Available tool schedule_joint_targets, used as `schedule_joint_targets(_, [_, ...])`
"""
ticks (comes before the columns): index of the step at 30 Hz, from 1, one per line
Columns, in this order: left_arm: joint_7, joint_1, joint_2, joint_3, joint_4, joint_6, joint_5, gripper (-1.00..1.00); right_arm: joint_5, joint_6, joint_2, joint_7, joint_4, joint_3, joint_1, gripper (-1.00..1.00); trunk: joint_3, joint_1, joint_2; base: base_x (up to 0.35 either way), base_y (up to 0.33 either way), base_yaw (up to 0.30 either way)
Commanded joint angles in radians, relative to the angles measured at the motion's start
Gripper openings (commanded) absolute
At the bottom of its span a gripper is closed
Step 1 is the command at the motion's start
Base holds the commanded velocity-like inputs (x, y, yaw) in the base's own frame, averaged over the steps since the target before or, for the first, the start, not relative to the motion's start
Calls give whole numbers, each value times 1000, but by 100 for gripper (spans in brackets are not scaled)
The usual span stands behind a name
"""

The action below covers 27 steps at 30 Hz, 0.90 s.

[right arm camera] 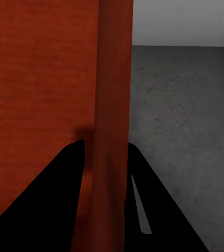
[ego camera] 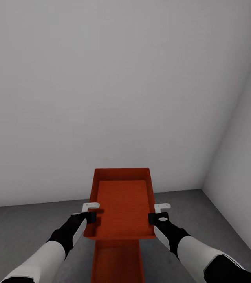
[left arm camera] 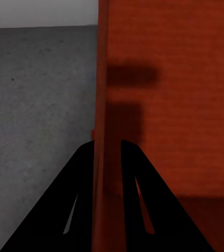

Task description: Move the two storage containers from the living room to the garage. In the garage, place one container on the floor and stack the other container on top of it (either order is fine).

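Orange-red upper container [ego camera: 122,206], its side walls clamped by left end effector [ego camera: 89,217] and right end effector [ego camera: 155,218], hangs over the lower container [ego camera: 117,261] on the garage floor [ego camera: 19,228]; release remains.

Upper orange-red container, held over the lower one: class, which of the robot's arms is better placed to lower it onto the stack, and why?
Neither alone. The left pincer clamps the upper container's left wall and the right pincer its right wall at matching height, above the lower container on the grey floor. Both should probably descend together.
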Motion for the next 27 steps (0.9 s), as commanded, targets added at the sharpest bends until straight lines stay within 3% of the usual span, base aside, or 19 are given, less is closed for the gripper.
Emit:
schedule_joint_targets(1, [21, -1, -2, 16, -31, 8, -26, -100, -15, 5, 2, -97, 2, -7, 0, -100, -2, 1, -2, 0, 0, 0])
schedule_joint_targets(18, [21, -1, -2, 16, -32, 8, -26, -100, -16, 9, 3, -99, 2, -7, 0, -100, -2, 1, -2, 0, 0, 0])
schedule_joint_targets(27, [21, -1, -2, 16, -32, 8, -26, -100, -16, 8, 2, -101, 2, -7, 0, -100, -14, 1, -2, 0, 0, 0])
